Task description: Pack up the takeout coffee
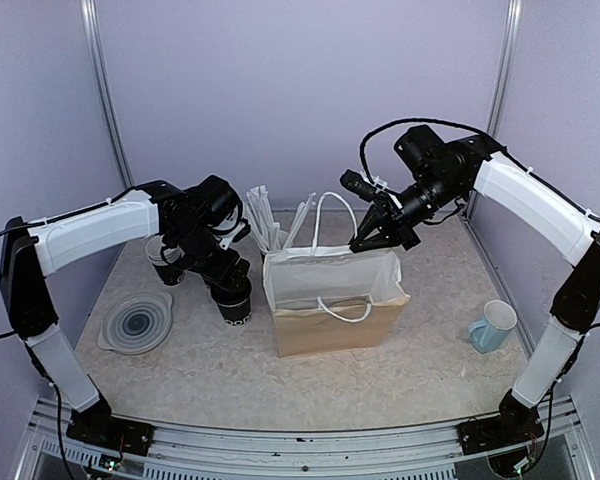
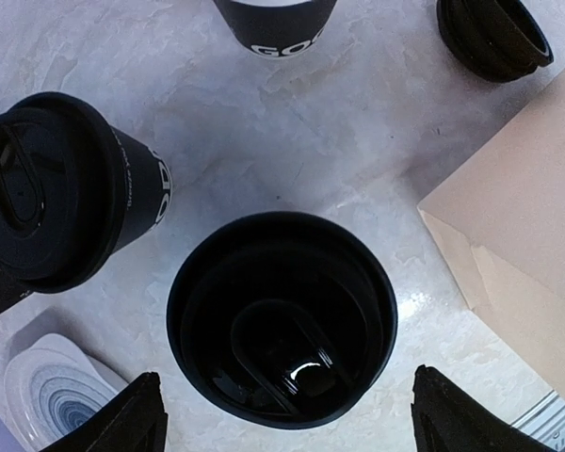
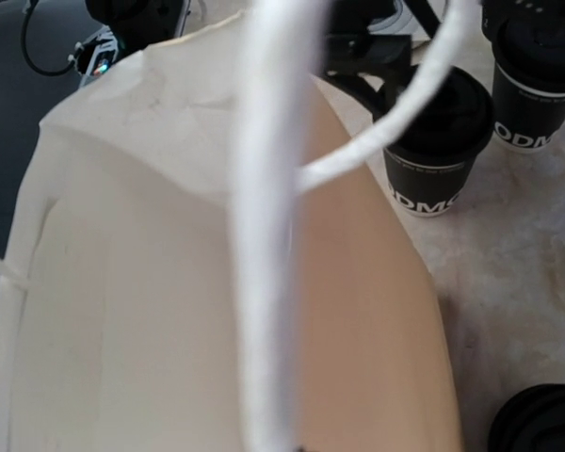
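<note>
The takeout coffee [image 2: 282, 320], a small black cup with a black lid, stands upright on the table just left of the paper bag [image 1: 330, 305]. My left gripper [image 2: 284, 379] hangs right above it, open, one finger [image 2: 122, 419] on each side of the lid and clear of it. From above, the same cup [image 1: 236, 302] sits under the left gripper [image 1: 230, 278]. My right gripper [image 1: 372, 238] is over the bag's back edge, shut on the bag's white cord handle [image 3: 268, 235], which arches up in a loose loop. Its fingers are hidden in the right wrist view.
A second lidded cup [image 2: 47, 188] stands close to the left of the takeout coffee, another black cup [image 2: 275, 24] behind it, and stacked lids [image 2: 494, 33] at the back right. A grey plate [image 1: 137, 322] lies at the left, wrapped straws [image 1: 270, 220] behind the bag, a pale blue mug [image 1: 493, 325] at the right.
</note>
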Controlling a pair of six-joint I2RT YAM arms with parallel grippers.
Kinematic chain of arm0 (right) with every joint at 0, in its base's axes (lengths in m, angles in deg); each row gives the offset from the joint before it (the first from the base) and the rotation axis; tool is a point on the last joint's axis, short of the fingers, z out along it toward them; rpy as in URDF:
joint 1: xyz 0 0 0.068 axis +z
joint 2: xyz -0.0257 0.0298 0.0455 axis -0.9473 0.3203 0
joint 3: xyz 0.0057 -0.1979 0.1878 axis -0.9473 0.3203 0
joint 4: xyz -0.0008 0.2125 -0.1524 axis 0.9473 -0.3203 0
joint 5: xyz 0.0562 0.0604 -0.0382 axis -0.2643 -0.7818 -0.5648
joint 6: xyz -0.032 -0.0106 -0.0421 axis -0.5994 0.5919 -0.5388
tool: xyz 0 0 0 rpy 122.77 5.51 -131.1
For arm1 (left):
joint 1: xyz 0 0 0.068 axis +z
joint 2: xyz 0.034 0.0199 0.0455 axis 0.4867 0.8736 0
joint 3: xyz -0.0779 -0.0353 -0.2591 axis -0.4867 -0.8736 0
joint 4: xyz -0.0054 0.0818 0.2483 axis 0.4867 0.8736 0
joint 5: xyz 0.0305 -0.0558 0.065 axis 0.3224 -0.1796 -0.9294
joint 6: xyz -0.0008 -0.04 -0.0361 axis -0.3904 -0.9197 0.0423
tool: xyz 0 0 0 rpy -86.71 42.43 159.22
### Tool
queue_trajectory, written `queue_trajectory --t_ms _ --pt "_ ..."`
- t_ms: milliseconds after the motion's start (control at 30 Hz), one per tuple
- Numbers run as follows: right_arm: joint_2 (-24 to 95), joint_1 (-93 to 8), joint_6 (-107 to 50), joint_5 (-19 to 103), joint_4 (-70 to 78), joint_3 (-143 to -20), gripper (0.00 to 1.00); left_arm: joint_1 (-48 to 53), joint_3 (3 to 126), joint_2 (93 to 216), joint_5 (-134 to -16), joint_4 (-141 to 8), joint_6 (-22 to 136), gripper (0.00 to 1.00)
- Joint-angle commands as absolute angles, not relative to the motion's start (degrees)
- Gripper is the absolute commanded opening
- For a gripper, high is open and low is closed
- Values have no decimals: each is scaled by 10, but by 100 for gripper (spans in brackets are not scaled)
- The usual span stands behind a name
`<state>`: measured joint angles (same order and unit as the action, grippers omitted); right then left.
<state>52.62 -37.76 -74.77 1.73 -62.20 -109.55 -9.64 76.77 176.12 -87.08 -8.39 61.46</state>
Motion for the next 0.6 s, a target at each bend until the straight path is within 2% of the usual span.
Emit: queue_trajectory --t_ms 0,567 --pt "510 -378 -744 6 -619 -1085 0 -85 799 1790 -859 -71 618 88" --pt "517 -378 -750 3 -615 -1078 0 -75 820 1833 -838 -51 621 80"
